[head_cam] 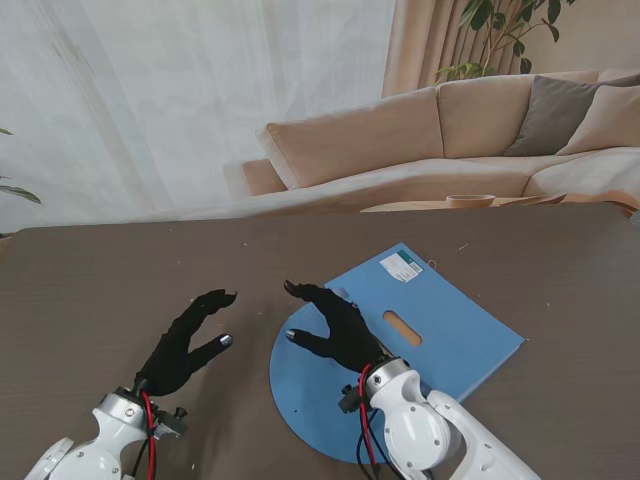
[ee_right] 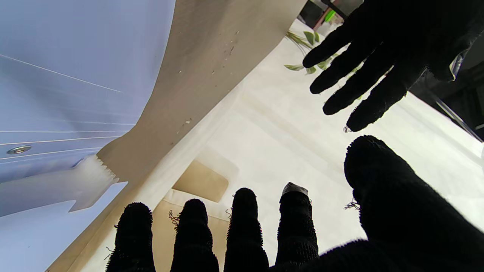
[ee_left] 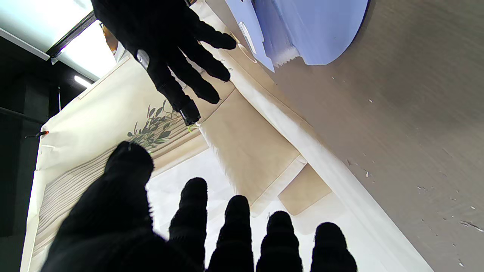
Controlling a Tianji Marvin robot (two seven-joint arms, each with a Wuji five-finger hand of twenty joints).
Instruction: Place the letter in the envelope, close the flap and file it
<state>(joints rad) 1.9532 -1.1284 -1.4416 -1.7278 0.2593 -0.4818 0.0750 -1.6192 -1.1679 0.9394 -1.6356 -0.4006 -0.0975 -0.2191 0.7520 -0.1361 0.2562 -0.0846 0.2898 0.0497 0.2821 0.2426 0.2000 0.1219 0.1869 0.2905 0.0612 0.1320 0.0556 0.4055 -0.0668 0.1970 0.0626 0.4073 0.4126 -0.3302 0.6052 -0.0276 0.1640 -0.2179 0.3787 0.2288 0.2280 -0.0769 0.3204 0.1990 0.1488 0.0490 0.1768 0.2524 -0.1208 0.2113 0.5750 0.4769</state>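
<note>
With my left hand and right hand both spread and empty, I should reach toward two o'clock, sliding fingertips under the envelope edge on the desk.

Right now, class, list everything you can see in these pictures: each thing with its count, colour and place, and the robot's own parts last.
Blue plastic envelope folder: one, blue with a round flap lying open towards me, on the table's right half.
White label: one, white and green, on the folder's far corner.
Brown wooden table: one, dark brown, fills the near view.
Beige fabric sofa: one, beige, beyond the table.
Grey cushion: one, grey, on the sofa's right end.
Green leafy plant: one, green, behind the sofa.
White curtain: one, white, far left.
Left hand: one, black glove, open above bare table.
Right hand: one, black glove, open over the flap.
</note>
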